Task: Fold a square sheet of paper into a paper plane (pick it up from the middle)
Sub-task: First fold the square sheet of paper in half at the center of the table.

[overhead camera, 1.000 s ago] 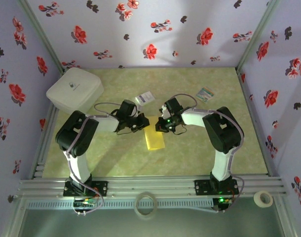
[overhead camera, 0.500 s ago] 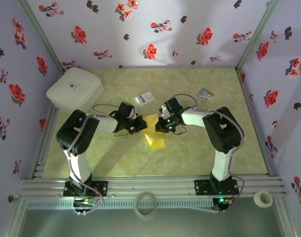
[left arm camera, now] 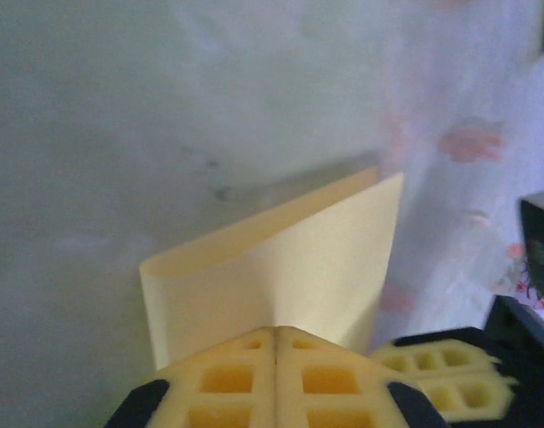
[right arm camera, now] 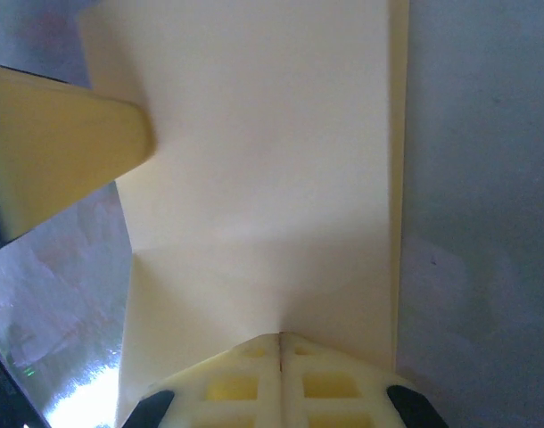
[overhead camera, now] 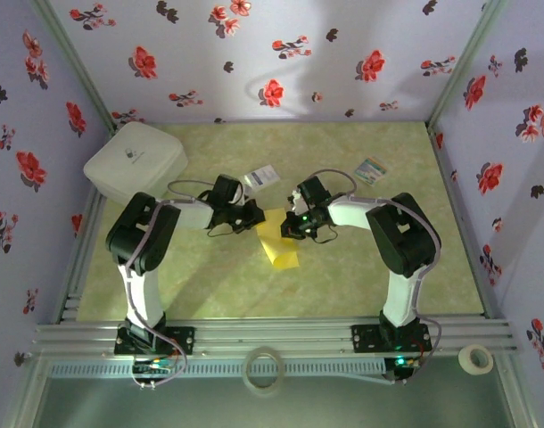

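The square sheet of paper (overhead camera: 279,248) is pale yellow and already doubled over into a narrower, crisp-edged panel, hanging between the two grippers in the middle of the counter (overhead camera: 227,285). The left gripper (overhead camera: 257,217) is closed tight on one edge of it; from its own camera the fold stands up just beyond the pinched fingers (left arm camera: 227,379), with one rounded, looped edge on the left. The right gripper (overhead camera: 292,225) is likewise clamped shut on the opposite edge, and from its camera the sheet spreads flat and smooth away from its fingertips. A second ago the paper lay as a straight strip on the near side of both grippers; now it sits skewed, its upper part drawn up between them and a corner pointing toward the arm bases, while the left gripper has edged slightly farther out. A small white card with blue print (overhead camera: 261,176) lies just beyond the left gripper, a striped card (overhead camera: 372,169) well beyond the right one, and a white box (overhead camera: 134,160) far out past the left arm. On the near side of both grippers the counter is bare except for the lower part of the paper.
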You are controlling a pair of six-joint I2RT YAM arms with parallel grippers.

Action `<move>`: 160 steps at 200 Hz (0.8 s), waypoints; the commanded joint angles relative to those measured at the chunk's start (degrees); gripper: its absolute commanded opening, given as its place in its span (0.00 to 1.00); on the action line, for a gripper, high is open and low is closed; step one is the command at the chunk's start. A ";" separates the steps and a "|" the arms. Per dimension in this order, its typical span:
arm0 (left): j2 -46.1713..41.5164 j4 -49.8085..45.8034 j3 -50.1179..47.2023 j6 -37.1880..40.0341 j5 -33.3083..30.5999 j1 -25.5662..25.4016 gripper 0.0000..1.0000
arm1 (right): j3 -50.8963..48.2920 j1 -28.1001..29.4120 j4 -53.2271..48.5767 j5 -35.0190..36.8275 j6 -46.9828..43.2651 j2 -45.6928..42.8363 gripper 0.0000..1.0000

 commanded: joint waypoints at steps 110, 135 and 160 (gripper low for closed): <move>-0.64 -3.50 2.57 5.90 5.43 1.67 0.00 | -2.82 -0.46 -7.18 7.54 -0.52 2.79 0.00; 1.44 -3.30 3.13 6.26 5.89 1.74 0.00 | -2.86 -0.46 -7.11 7.56 -0.52 2.80 0.00; 3.81 -5.31 3.99 6.95 2.92 1.96 0.00 | -3.00 -0.46 -6.96 7.55 -0.43 2.85 0.00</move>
